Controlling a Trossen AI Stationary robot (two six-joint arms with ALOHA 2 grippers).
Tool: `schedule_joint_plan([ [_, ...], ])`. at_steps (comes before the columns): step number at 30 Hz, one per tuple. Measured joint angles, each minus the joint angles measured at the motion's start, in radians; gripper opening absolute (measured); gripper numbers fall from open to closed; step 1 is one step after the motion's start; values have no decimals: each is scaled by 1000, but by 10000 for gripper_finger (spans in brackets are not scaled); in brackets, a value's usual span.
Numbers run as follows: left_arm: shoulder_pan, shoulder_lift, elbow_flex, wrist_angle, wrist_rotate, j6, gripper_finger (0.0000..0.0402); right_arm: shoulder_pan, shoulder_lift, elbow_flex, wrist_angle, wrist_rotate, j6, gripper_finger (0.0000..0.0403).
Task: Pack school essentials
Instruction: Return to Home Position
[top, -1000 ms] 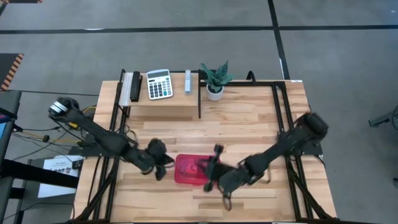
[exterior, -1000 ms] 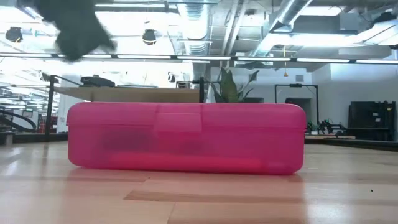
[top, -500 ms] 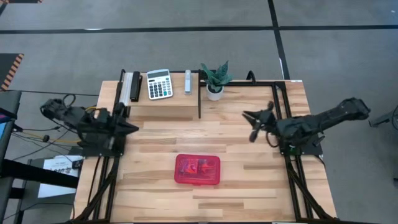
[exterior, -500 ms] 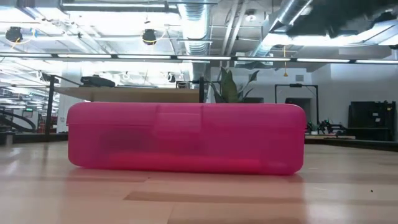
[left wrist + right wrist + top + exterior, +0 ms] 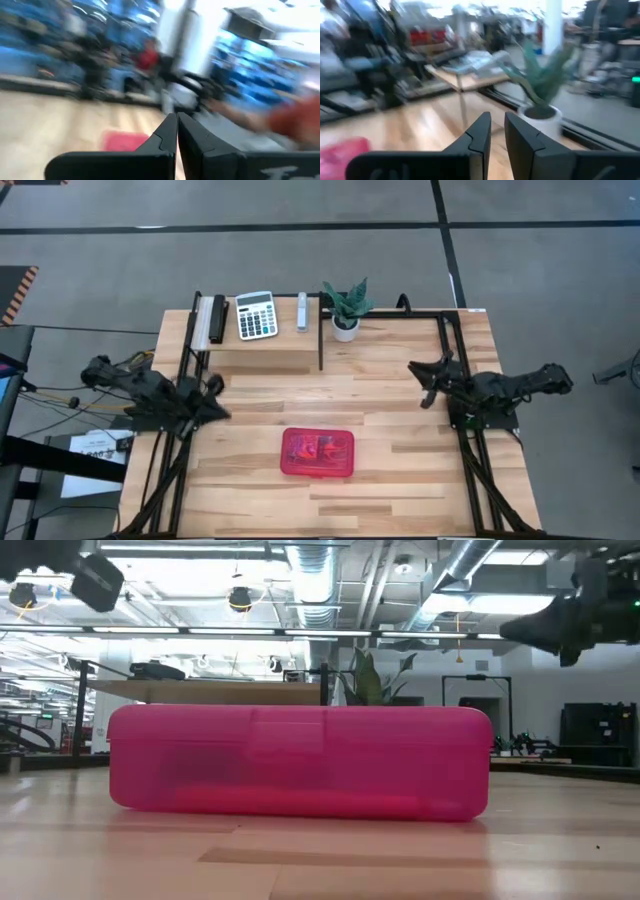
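A closed pink translucent case (image 5: 318, 452) lies flat on the wooden table (image 5: 400, 480), near its middle; it fills the low view (image 5: 300, 762). Dim red shapes show through its lid, but the school essentials cannot be made out. My left gripper (image 5: 213, 385) hangs above the table's left edge, shut on nothing (image 5: 176, 125). My right gripper (image 5: 425, 375) hangs near the right edge, and its fingers (image 5: 497, 125) stand a narrow gap apart with nothing between them. Both are well clear of the case.
A raised wooden shelf (image 5: 262, 352) at the far side carries a white calculator (image 5: 256, 315), a small grey object (image 5: 302, 311) and a black-and-white bar (image 5: 212, 319). A potted plant (image 5: 346, 307) stands beside it. Black frame rails (image 5: 452, 370) run along both sides.
Both grippers have drawn back from the pink case, and the left has risen. The left has gone toward the table's left edge, the right toward the right edge and farther back. The case has stayed where it was, closed.
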Motion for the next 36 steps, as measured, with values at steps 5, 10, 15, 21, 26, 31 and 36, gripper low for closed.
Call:
schedule_joint_plan([
  [5,12,-10,-117,159,241,-13,0,5,-32,-53,25,-79,0,74],
  [10,25,-40,-218,217,310,-12,0,4,22,-53,21,-79,12,74],
  [15,29,-49,-219,174,325,18,0,1,41,-53,18,-77,-12,74],
  [21,29,-47,-219,162,238,29,0,1,42,-54,18,-76,-24,74],
  [26,29,-47,-219,100,234,19,0,1,41,-54,18,-76,-25,74],
  [31,29,-44,-220,92,192,18,0,1,41,-54,18,-76,-26,74],
  [36,29,-44,-220,83,149,18,0,1,41,-54,18,-76,-25,74],
])
